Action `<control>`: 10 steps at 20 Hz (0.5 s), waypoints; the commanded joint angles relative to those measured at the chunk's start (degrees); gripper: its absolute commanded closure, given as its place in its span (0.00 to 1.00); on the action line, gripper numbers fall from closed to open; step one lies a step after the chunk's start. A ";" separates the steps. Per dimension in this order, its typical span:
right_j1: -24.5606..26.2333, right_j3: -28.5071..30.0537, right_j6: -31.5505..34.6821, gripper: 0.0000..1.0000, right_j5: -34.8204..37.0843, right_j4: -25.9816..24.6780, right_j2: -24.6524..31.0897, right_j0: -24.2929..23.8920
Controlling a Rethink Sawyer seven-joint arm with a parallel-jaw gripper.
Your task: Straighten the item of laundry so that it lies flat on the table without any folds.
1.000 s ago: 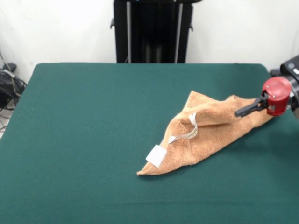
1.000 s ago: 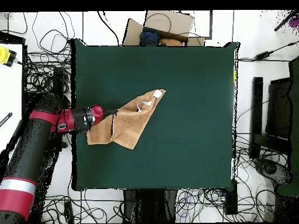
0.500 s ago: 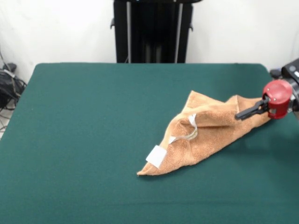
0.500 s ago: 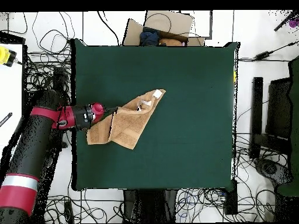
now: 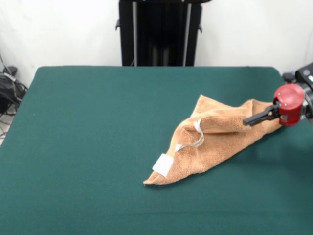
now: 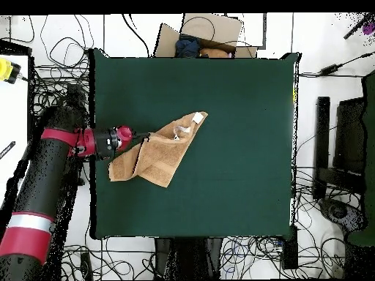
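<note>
Item: towel point(image 5: 215, 139), orange-tan, folded over on itself into a rough triangle. Location: on the green table point(image 5: 88, 137), toward the right side in the front view, near the table's right edge. Long axis: runs diagonally, from the pointed corner with the white tag point(image 5: 164, 164) at lower left up to the bunched end at upper right. A second small tag sits on a raised fold near the middle.

Tool: gripper point(image 5: 255, 118), black fingers on a red wrist, reaching in from the right edge of the front view. Its tips sit at the towel's upper-right end, on or just over a raised fold. Finger state: closed; whether cloth is pinched is unclear.

Key relation: nearly all of the towel lies away from the gripper, along the diagonal toward the tagged corner. Judgement: drawing this end outward, away from the tagged corner, would open the fold.

Change from a second ago: the gripper has shifted slightly toward the table's near side; the fold beneath it stands a little higher; the tagged corner is unmoved.
</note>
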 commanded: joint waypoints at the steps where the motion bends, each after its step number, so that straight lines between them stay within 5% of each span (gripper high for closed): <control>1: 0.24 -2.77 14.14 1.00 4.38 3.66 3.82 -2.37; 10: -1.94 -1.31 13.34 1.00 6.28 3.91 4.46 -1.94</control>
